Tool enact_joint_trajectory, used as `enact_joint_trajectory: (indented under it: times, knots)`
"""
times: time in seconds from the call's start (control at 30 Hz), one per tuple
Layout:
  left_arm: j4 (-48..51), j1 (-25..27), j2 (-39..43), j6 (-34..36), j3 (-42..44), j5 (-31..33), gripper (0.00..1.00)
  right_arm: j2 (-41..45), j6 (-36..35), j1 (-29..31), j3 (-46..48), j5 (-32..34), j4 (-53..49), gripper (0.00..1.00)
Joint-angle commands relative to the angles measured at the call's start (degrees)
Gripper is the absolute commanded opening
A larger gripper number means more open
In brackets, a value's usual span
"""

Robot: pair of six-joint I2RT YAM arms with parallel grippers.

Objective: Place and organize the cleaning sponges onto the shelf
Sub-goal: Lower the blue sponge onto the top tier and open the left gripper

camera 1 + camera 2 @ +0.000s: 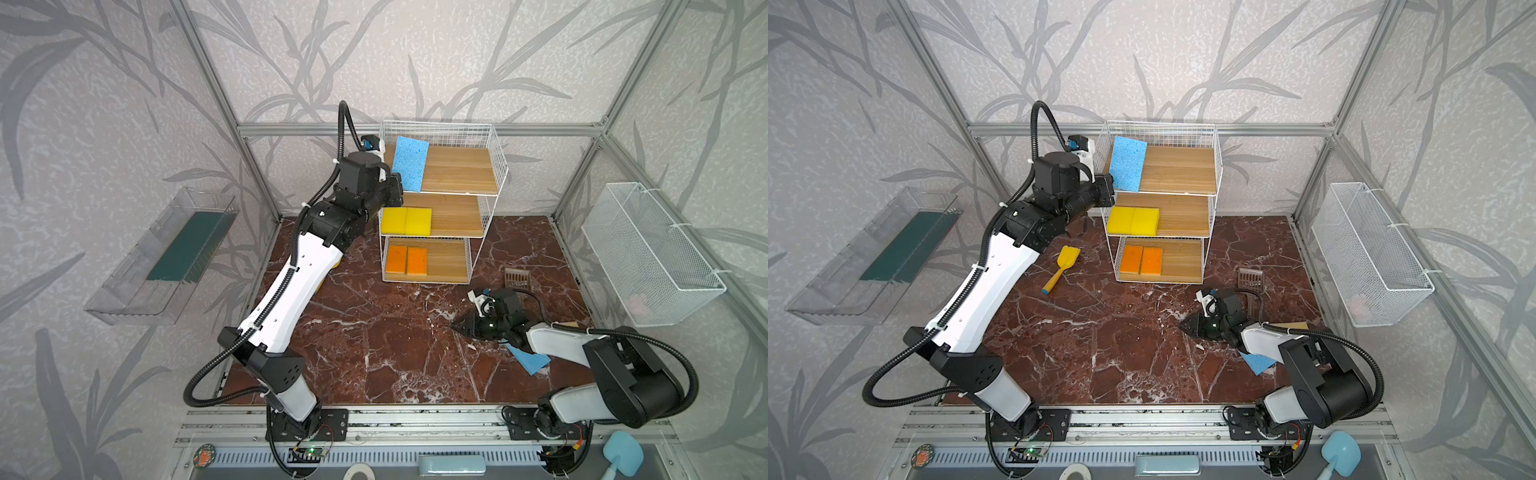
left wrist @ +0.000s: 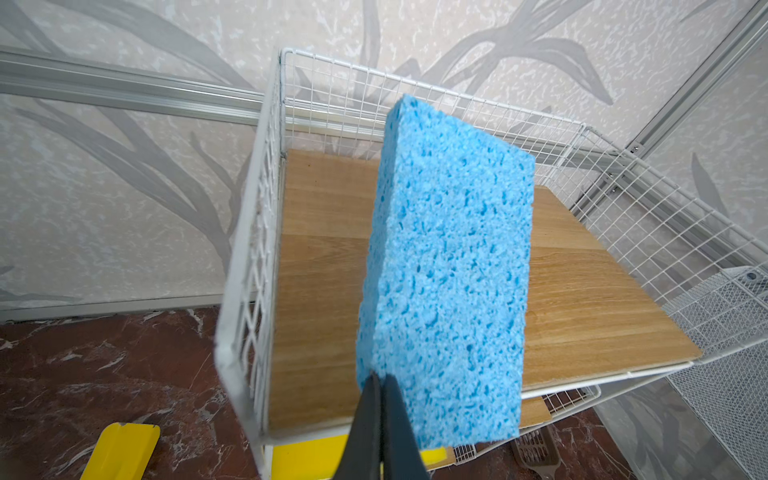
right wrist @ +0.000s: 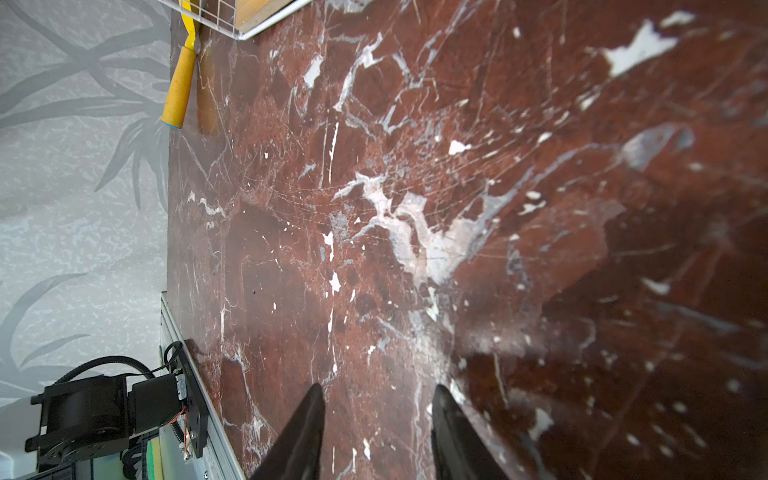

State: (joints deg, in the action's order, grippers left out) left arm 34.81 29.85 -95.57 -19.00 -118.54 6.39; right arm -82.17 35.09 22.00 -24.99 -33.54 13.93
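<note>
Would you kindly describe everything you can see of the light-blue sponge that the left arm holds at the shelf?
The light-blue sponge is a thin rectangular block of porous, pitted foam, undeformed. It hangs tilted, on edge, over the left part of the shelf's top board. The left gripper is shut on it near one corner, black fingers pinching its thickness. Whether it touches the board or wire side is unclear.

blue sponge (image 2: 446, 270): tilted over shelf (image 1: 457, 170) top (corner pinched); yellow pair (image 1: 397, 220): middle; orange pair (image 1: 397, 259): bottom
</note>
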Motion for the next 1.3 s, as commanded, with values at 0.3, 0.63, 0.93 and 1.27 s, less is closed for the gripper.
enact_joint_trajectory:
  times: [0.3,0.63,0.93,1.27]
  knots:
    - [-0.1,-0.8,-1.0,0.8,-2.7,3.3,0.00,-1.7,0.3,-0.2,0.7,-1.2,2.1,0.42]
    - [0.7,-1.1,-2.1,0.1,-2.6,4.9,0.00,-1.5,0.2,-0.2,0.8,-1.1,2.0,0.42]
    - [0.1,-1.0,-2.2,-0.2,-2.4,4.5,0.33,-0.8,0.0,-0.2,1.0,-0.8,1.4,0.42]
    - [-1.0,-1.1,-0.6,-0.9,-2.1,3.1,0.61,1.4,-0.4,-0.2,0.9,-0.3,0.0,0.42]
